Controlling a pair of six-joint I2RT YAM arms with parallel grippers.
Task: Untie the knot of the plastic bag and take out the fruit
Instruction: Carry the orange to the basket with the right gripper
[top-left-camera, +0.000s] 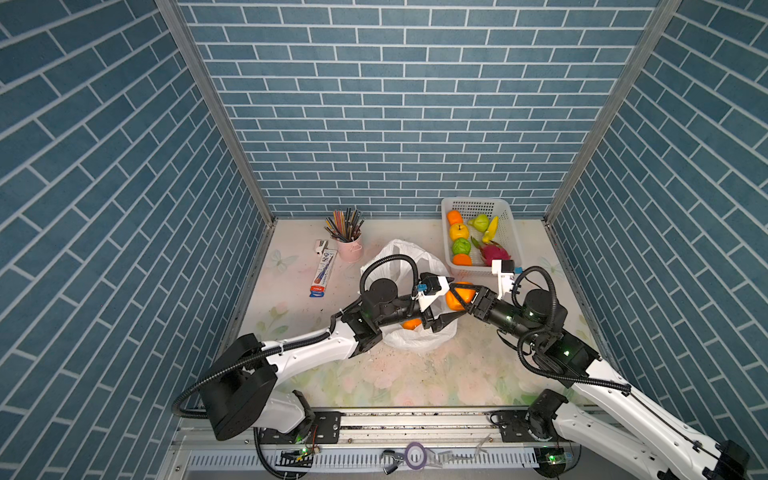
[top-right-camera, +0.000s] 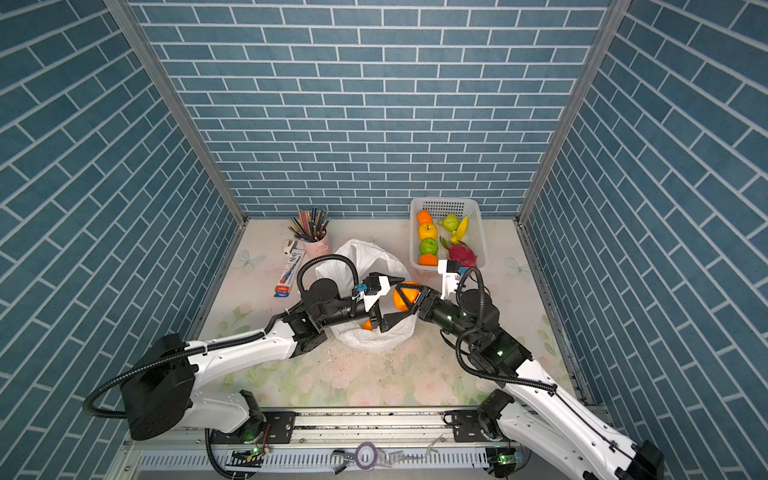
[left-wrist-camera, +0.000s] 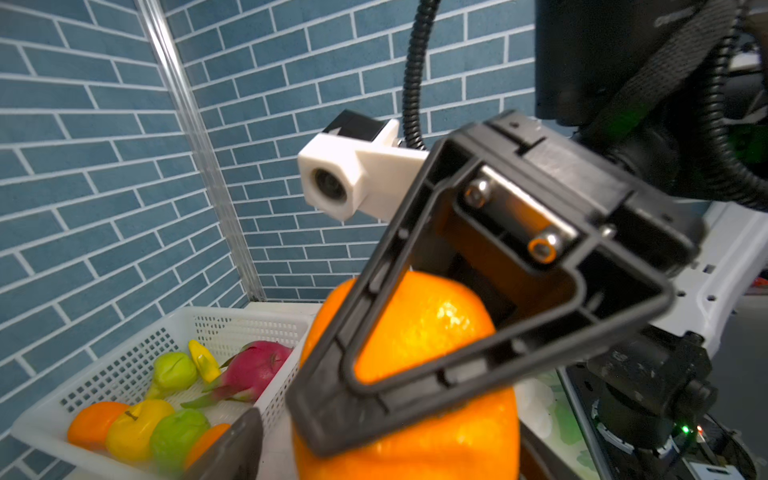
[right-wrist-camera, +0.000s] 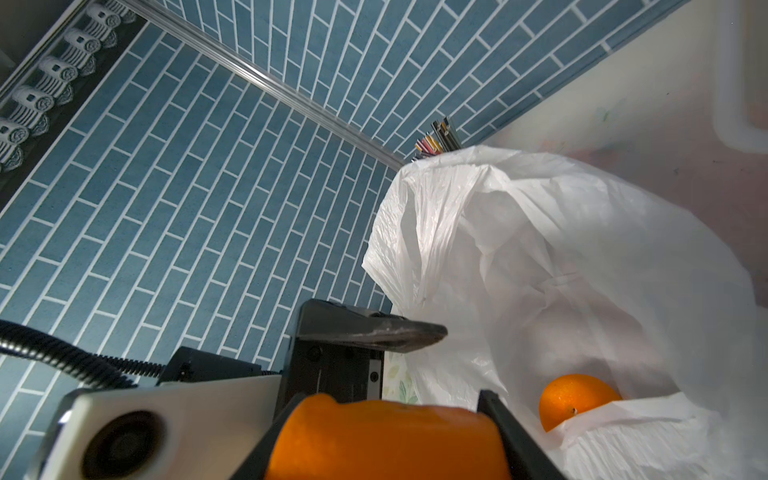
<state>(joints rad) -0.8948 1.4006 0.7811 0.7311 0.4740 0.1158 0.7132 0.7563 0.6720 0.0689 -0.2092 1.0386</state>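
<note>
The thin, translucent white plastic bag (top-left-camera: 399, 251) sits near the middle of the floral-printed table (top-left-camera: 374, 374). Its mouth is open and faces upward, and its walls are crumpled. One small glossy orange (right-wrist-camera: 577, 399) lies at the bottom inside the bag. A larger glossy orange fruit (top-left-camera: 459, 300) is held clear of the table, above the bag's right-hand rim.

The right gripper (top-right-camera: 404, 297) is clamped on the larger fruit. In the left wrist view, one black triangular finger (left-wrist-camera: 365, 299) lies flat against the fruit's skin. The left gripper (top-left-camera: 451, 298) has its jaws spread wide, one on each side of the same fruit. In the right wrist view, its upper finger (right-wrist-camera: 374, 332) stands apart from the fruit. This gripper holds nothing.

A white perforated plastic basket (top-left-camera: 510, 232) stands behind and to the right of the bag, near the back wall. It contains two oranges, a yellow apple (top-left-camera: 459, 231), green fruits and a pink dragon fruit (top-left-camera: 491, 252).

A pink cup of coloured pencils (top-left-camera: 350, 249) stands behind and to the left of the bag.
</note>
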